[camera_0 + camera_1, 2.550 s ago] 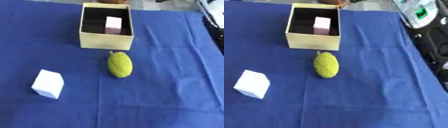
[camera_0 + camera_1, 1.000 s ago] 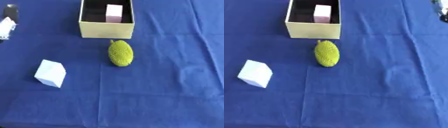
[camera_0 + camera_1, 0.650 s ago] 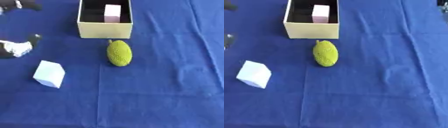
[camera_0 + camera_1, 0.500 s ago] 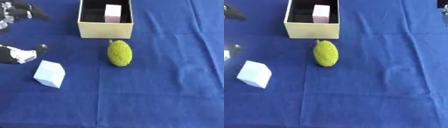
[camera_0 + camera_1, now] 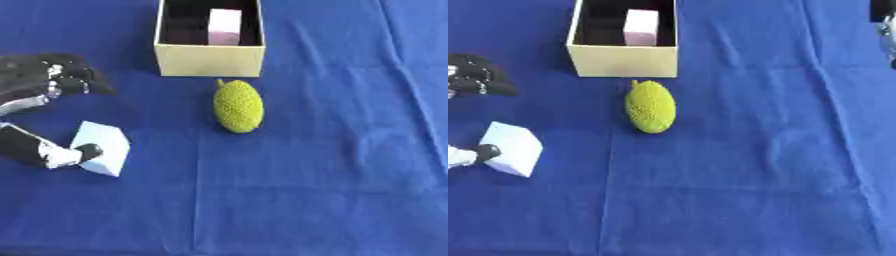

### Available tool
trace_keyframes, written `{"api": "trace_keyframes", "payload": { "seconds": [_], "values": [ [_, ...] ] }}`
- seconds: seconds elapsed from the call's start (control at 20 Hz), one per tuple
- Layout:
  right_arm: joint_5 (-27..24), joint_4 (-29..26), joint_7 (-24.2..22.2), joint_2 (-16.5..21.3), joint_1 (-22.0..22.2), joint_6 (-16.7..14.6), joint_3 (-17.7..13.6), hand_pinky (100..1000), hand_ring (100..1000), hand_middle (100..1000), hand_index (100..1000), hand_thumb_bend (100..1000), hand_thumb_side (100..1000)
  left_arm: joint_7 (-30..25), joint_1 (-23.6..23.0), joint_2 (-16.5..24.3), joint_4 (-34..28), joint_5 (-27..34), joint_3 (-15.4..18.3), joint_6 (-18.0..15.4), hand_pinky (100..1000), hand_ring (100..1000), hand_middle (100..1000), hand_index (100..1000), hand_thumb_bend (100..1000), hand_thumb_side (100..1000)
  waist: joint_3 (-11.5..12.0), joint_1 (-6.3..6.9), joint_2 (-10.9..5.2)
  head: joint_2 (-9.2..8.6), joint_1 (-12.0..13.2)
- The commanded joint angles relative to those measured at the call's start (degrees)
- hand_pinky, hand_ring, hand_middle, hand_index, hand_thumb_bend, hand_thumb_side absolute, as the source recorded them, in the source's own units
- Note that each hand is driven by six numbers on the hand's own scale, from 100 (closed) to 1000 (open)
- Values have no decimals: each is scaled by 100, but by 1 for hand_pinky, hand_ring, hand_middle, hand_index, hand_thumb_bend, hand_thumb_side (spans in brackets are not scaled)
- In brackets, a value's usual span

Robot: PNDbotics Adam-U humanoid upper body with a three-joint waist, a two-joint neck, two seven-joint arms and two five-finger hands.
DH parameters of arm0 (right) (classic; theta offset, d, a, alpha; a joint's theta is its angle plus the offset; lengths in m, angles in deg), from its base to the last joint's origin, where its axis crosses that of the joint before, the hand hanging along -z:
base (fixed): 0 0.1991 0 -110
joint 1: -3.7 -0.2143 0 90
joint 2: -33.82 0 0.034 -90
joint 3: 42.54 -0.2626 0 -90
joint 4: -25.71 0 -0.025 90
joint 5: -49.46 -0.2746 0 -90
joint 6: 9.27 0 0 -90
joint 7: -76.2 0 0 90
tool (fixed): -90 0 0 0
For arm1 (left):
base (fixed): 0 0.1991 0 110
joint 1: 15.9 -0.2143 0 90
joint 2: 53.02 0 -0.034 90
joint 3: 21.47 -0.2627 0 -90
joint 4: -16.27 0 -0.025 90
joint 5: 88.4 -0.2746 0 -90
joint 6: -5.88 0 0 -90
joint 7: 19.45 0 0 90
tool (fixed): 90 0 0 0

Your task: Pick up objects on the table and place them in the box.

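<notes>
— What lies nearest on the desk [image 5: 332, 190]?

— A white cube [image 5: 102, 149], at the near left on the blue cloth that covers the desk. The left hand [image 5: 39, 82] has come in from the left edge above it. Its thumb tip [image 5: 86, 151] hovers above the cube, while its dark fingers [image 5: 74, 75] are spread above and beyond the cube, apart from it. So the hand is wide open and has not closed on anything.

— And further in?

— A bumpy yellow-green fruit [image 5: 237, 105], shaped like a small durian, lies near the middle, its long axis running near to far. It sits just in front of the box and well apart from the cube.

— The box?

— A cream cardboard box [image 5: 210, 59] stands at the far middle, open at the top and dark inside. A pale pink block [image 5: 225, 26] stands upright inside it, towards the right.

— The right hand?

— Something dark shows at the far right edge in the right eye view, but whether it is that hand I cannot tell.
</notes>
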Motion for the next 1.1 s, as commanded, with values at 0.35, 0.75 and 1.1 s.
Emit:
{"api": "trace_keyframes", "payload": {
  "seconds": [0.35, 0.75, 1.1],
  "values": [
    [34, -84, -69, 14, 23, 137, -52, 970, 834, 571, 840, 100, 520, -782, -26, 171, -192, 33, 249, 240, 998, 923, 818, 923, 458, 846, 10, -1, -88, -32, 18],
    [76, -84, -192, -88, 102, 266, 2, 975, 831, 564, 837, 100, 523, -1460, -37, 102, -356, 377, 436, 680, 981, 908, 787, 929, 447, 868, 15, -13, -70, -48, 33],
    [81, -84, -348, -173, 147, 408, 49, 979, 827, 556, 835, 100, 530, -2041, 7, 7, -195, 495, 496, 808, 980, 906, 777, 934, 435, 875, 0, -14, -56, -59, 47]
  ]
}}
